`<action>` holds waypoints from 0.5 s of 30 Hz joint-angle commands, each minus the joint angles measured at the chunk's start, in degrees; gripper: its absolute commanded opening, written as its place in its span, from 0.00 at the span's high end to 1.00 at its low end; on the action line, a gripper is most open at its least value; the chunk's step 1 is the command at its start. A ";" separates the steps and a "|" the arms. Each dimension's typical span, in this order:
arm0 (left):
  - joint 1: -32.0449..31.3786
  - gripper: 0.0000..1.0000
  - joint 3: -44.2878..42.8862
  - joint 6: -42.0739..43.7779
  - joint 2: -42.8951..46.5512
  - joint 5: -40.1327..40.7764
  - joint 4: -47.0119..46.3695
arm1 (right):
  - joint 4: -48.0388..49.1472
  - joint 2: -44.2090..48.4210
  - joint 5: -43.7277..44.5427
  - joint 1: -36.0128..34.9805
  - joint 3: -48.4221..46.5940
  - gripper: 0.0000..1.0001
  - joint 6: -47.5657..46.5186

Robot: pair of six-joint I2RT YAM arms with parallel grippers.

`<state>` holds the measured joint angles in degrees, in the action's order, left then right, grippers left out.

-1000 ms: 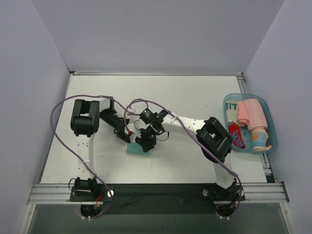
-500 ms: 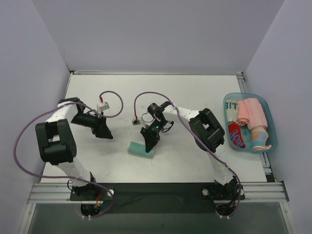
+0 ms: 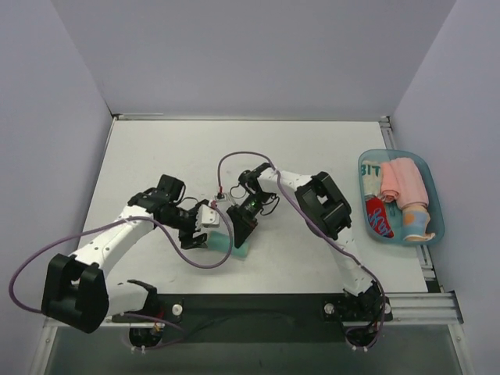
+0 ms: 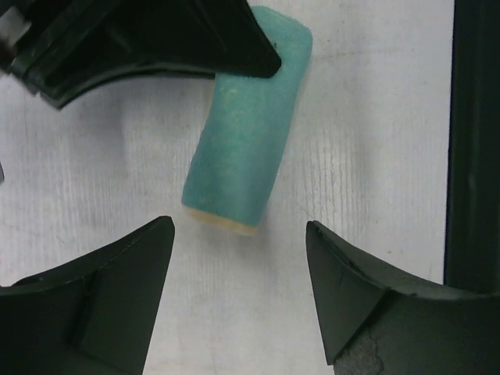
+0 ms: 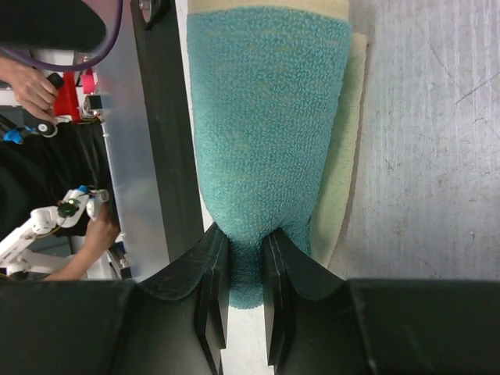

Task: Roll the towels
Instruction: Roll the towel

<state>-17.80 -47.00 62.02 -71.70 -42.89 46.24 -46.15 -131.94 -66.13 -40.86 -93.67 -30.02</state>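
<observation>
The rolled teal towel [image 4: 246,133] lies on the worktop [image 3: 312,148] about midway between the side edges, towards the near edge, its long axis running from the spread left claw [image 4: 238,232], just short of one end, to the right claw [image 5: 244,242] pinching the other.

White tabletop [image 3: 312,148], scuffed; pale lilac walls [image 3: 258,55] on three sides; aluminium rail [image 3: 422,305] along near edge; even light.

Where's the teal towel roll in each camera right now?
Top external: teal towel roll just below picture centre, its right end hidden under the right gripper.
Left wrist: upper centre, lying at an angle.
Right wrist: centre, near end pinched.
Shared landmark: the right gripper clamping its end.
</observation>
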 commanded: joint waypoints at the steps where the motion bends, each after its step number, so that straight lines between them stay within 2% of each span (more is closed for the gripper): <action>1: -6.18 0.21 0.60 -0.06 -0.44 6.32 -10.20 | -3.33 -4.38 6.98 0.08 -0.54 1.00 -2.15; 7: -13.03 0.25 0.33 -0.06 -4.93 7.82 -13.36 | -4.39 -6.22 5.40 1.13 -2.04 1.00 -2.32; 11: -15.42 0.27 1.12 -0.50 -8.62 10.02 -15.21 | -4.91 -7.45 4.17 2.01 -3.36 0.99 -1.97; 14: -15.95 0.32 2.00 -0.67 -11.61 11.34 -17.14 | -5.35 -7.81 4.25 2.37 -3.71 0.99 -2.15; 15: -16.03 0.39 1.83 -0.67 -12.31 11.95 -17.32 | -5.44 -7.81 4.51 2.28 -3.80 0.99 -2.06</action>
<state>-33.52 -45.65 61.60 -82.43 -33.28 32.12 -51.46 -136.68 -70.70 -38.76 -97.32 -29.98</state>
